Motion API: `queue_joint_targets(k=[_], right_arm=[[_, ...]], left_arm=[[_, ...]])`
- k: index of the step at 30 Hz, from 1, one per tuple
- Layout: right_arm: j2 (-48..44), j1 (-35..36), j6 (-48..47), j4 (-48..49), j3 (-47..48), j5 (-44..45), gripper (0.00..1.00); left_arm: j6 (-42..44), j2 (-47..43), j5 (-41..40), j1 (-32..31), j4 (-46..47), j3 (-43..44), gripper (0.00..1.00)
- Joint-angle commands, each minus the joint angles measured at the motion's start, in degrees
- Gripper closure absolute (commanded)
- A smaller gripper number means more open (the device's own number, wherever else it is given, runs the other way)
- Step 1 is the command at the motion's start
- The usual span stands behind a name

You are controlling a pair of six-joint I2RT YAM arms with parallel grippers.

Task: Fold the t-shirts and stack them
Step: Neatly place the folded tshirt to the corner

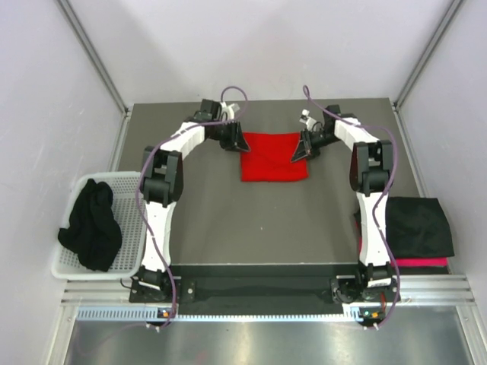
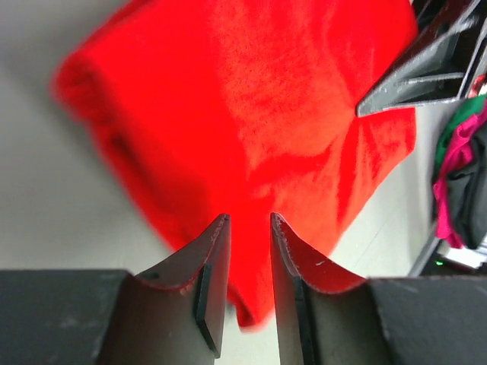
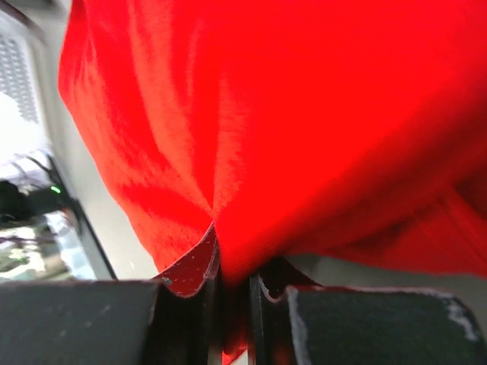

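Tabletop [image 1: 266,228] shows grey around red t-shirt [image 1: 270,163], walls [image 1: 46,91] pale.

No text, label, brand, number or sign can be read in any of the three views. The red t-shirt [image 1: 274,157] is shown as plain, unprinted cloth.

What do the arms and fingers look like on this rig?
Left arm and right arm: white links with black joint housings. A purple cable runs along each. Fingers are matte black, wide at the root, tapering to thin tips, with flat inner faces.
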Motion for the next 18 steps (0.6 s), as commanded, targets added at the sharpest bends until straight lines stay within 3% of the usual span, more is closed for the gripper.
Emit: queue_joint_targets(k=[1,11,18], right_arm=[[-12.8,0.7,-7.2,-2.1,-4.8,6.4,1.0],[-36.4,1.0,-23.0,-17.7,-30.7,11.0,1.0],[-55.2,0.9,-25.0,-18.7,-48.4,20.9,1.0]], left_arm=[[7.2,-14.6,-5.8,0.3,-2.2,-1.0,0.67],[8.8,-30.5,-12.2,1.7,0.1,-12.2,0.66],[8.6,-35.4,-12.9,1.7,1.4,-15.0,0.64]])
